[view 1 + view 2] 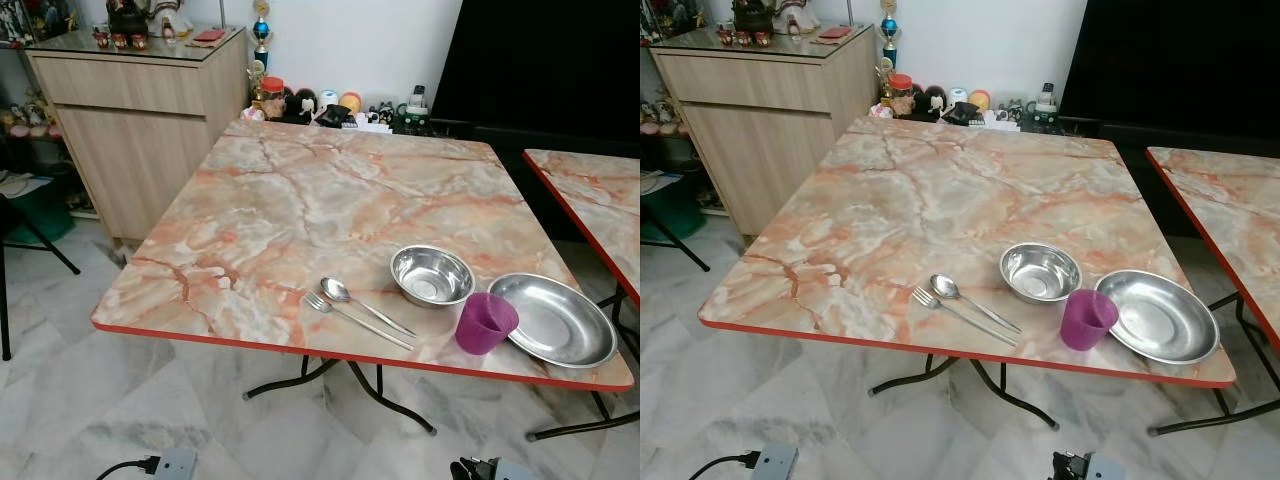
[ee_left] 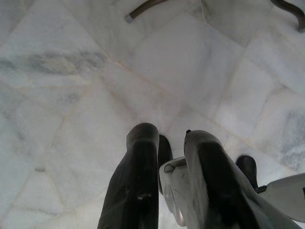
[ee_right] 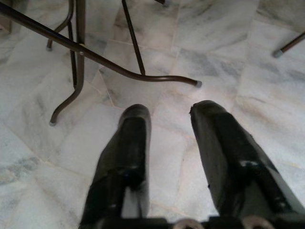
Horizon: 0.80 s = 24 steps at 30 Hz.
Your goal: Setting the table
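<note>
On the marble-patterned table, near its front right edge, stand a steel bowl, a purple cup and a shallow steel plate. A spoon and a fork lie side by side left of the bowl. Both arms hang low in front of the table. In the left wrist view my left gripper is open over the floor, holding nothing. My right gripper is open too, above the floor by the table's legs.
A second marble table stands close on the right. A wooden cabinet is at the back left, with small items on a raised surface along the wall. A black chair leg shows far left. The floor is pale marble tile.
</note>
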Tool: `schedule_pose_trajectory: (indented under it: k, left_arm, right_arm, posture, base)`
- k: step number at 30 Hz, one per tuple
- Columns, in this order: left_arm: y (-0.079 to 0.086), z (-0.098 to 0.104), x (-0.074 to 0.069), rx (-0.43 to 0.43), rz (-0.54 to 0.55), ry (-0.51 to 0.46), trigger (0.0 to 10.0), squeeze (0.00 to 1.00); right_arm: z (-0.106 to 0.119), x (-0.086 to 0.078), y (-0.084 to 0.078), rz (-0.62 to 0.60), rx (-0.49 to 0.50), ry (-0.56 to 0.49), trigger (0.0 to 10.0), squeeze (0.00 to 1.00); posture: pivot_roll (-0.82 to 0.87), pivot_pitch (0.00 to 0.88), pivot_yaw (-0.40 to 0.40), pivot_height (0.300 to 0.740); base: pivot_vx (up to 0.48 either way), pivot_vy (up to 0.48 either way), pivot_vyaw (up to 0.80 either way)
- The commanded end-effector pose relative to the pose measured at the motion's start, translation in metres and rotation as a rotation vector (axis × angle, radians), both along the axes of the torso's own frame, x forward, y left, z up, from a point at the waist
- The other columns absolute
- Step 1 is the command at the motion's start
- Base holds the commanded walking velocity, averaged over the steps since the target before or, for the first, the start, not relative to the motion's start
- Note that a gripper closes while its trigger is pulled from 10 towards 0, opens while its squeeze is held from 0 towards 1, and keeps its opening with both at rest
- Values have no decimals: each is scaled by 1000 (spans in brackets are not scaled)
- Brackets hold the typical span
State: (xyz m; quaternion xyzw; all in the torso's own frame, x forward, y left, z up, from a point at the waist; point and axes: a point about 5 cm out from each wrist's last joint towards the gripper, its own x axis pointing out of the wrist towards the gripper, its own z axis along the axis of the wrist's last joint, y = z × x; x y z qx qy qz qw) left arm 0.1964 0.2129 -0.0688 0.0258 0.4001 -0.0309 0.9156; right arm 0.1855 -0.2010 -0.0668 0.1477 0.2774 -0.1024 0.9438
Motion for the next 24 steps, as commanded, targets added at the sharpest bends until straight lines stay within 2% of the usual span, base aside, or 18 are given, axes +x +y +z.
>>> schedule_pose_trajectory:
  k: [1,14,15,16,17,19,24]
  left_arm:
    - [-2,-1,-1,-1,-5,12,10000,0]
    - [0,0,1,4,-8,12,10000,0]
    - [0,0,1,4,-8,12,10000,0]
    - [0,0,1,5,-9,13,10000,0]
    - [0,0,0,12,-14,15,10000,0]
    - [1,0,0,38,-33,14,10000,0]
    - [2,0,0,37,-27,12,10000,0]
  right_arm:
    - [0,0,-1,-13,10,-2,10000,1000]
    - [5,8,0,-1,18,-32,10000,1000]
    - [6,10,1,6,20,-37,10000,157]
    - [6,11,2,11,21,-41,10000,157]
    - [7,13,2,16,22,-50,10000,0]
    - [10,18,3,7,28,-70,10000,0]
    - [10,18,4,9,30,-71,10000,0]
  posture:
    - [75,102,-64,740]
    - [75,113,-71,740]
    - [74,113,-71,740]
    - [72,112,-71,740]
    - [71,111,-71,740]
    - [70,106,-71,740]
    - [75,103,-71,740]
  base:
    - [0,0,0]
    - [0,0,0]
    - [0,0,0]
    - [0,0,0]
    - [0,0,0]
    - [0,-165,0]
    - [0,-417,0]
